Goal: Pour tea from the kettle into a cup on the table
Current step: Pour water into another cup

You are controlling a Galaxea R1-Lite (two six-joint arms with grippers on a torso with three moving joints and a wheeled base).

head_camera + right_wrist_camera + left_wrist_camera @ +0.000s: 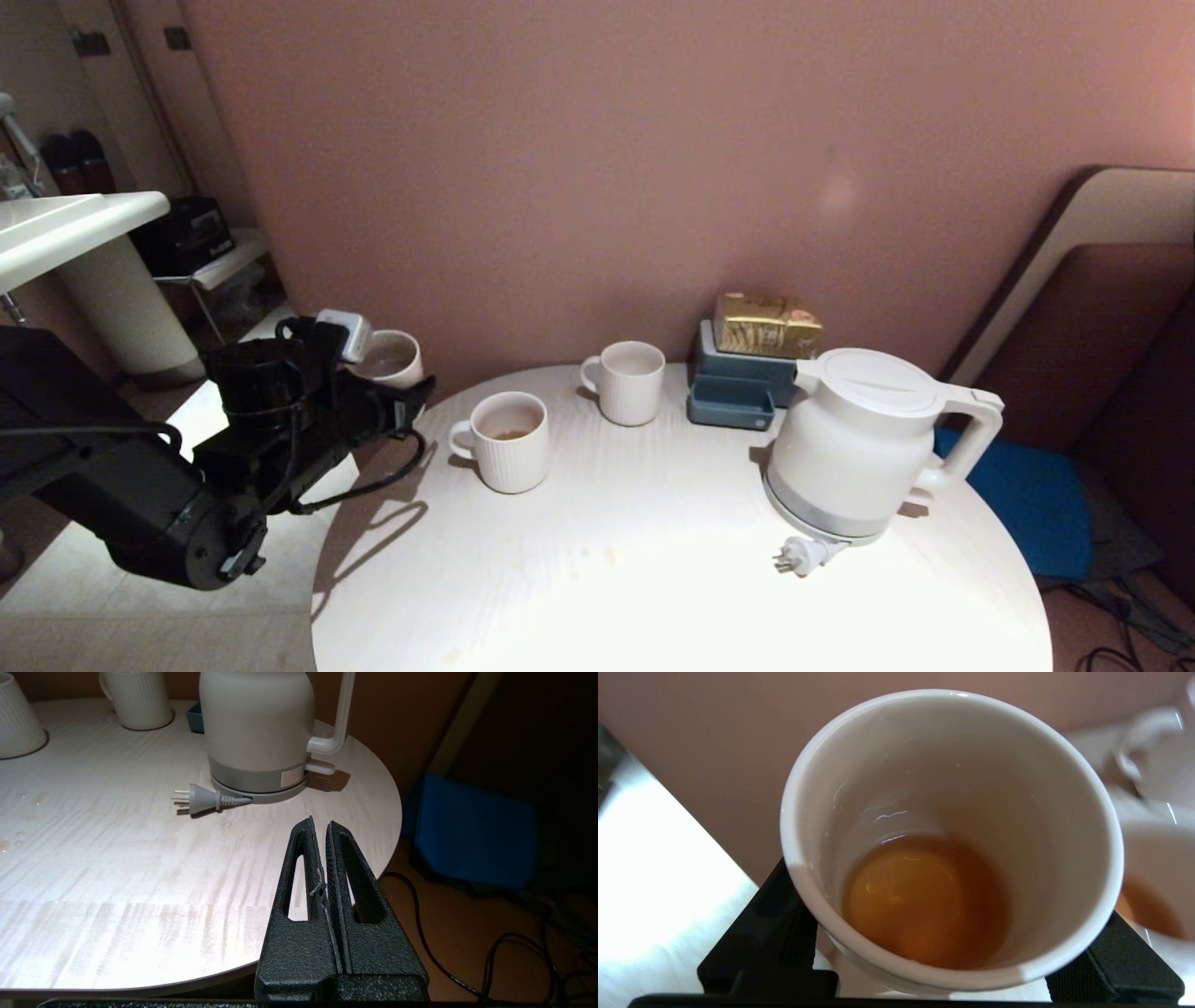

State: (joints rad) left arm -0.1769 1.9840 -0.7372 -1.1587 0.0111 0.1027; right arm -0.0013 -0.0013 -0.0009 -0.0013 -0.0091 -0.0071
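Observation:
My left gripper (385,378) is shut on the small smooth white cup (392,358), holding it in the air just beyond the left edge of the round white table (653,569). In the left wrist view the cup (952,765) fills the frame, a shallow pool of reddish-brown tea (924,900) lies in its bottom, and black fingers (761,933) show on either side. The white kettle (859,443) stands on its base at the table's right side, lid shut, handle pointing right. My right gripper (320,823) is shut and empty, low by the table's near right edge, short of the kettle (257,723).
Two ribbed white mugs stand on the table: one (509,441) with a little tea at centre left, another (633,381) behind it. A blue box (738,385) carrying a gold packet (766,324) sits by the wall. The kettle's grey plug (801,557) lies loose. A blue cushion (1027,504) is at the right.

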